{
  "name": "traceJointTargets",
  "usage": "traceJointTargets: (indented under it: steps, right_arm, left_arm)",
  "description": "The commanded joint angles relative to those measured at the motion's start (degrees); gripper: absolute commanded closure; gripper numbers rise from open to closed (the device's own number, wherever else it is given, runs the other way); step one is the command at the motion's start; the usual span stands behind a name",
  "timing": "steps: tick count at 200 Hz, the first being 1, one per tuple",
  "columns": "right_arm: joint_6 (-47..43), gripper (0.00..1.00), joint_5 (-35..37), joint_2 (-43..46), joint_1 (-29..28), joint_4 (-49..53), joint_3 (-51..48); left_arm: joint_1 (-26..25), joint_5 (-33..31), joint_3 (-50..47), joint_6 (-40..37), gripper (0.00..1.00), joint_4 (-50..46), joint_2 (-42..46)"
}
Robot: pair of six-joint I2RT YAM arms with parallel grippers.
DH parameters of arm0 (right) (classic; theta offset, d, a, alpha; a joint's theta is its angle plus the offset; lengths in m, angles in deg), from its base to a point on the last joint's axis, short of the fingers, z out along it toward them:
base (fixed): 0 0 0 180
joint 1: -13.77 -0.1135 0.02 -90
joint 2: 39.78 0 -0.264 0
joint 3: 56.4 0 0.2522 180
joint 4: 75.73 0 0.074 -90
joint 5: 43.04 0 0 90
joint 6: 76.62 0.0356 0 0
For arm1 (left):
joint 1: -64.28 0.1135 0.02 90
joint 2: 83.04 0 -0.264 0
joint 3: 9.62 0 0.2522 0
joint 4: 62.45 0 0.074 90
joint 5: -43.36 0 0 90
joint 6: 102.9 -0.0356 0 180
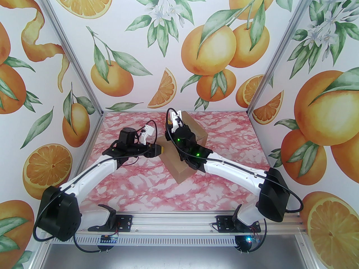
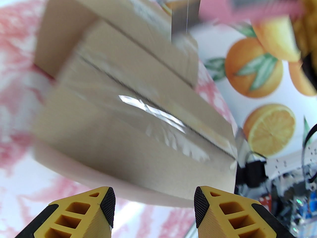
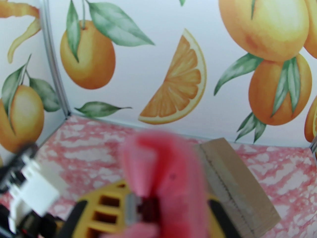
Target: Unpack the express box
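Entry: box opening, judged to be at the tape-slitting stage. Left pincer [image 2: 154,199], lower edge of the left wrist view: released, pads apart with nothing between them, the box [image 2: 138,108] just ahead and untouched. Box: brown carton on the pink worktop [image 1: 157,195], mid-frame in the top view, set askew to the worktop edges, flaps down. Clear tape [image 2: 163,123] glints along its centre seam. Right pincer [image 3: 166,197], lower centre of the right wrist view: clenched on a pink cutter [image 3: 153,155], which is blurred. Cutter blade [image 2: 184,16], upper centre of the left wrist view: beyond the box top, in front of a second carton behind; it does not touch the seam. Beyond: orange-print wall [image 1: 179,38]. Step in hand, by judgement: cutting the tape, contents not yet reached. The next move calls for the blade to run straight and shallow along the seam, with the left pincer bracing the near side of the box against sliding, and then for the flaps to be lifted.
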Motion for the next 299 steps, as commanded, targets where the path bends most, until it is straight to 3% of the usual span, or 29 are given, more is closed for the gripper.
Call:
traceJointTargets:
  steps: [1,70,186,299]
  right_arm:
    - [-2.5,1.00,-5.6,-0.4,1.1,-4.5,-1.0]
    - [-5.1,1.00,-10.9,-4.9,2.0,-8.3,-1.1]
    - [-7.3,1.00,-10.9,-6.8,3.6,-14.5,-5.0]
    - [-10.7,1.00,-11.7,-10.0,4.2,-20.4,-6.6]
  left_arm:
    - [3.0,-3.4,5.1,-1.5,0.45,0.0,-3.3]
    - [3.8,3.2,13.7,-2.7,0.48,0.0,-15.3]
    - [3.8,6.5,13.6,-8.4,0.39,-2.1,-20.5]
    - [4.2,7.2,12.7,-8.5,0.42,-1.9,-23.2]
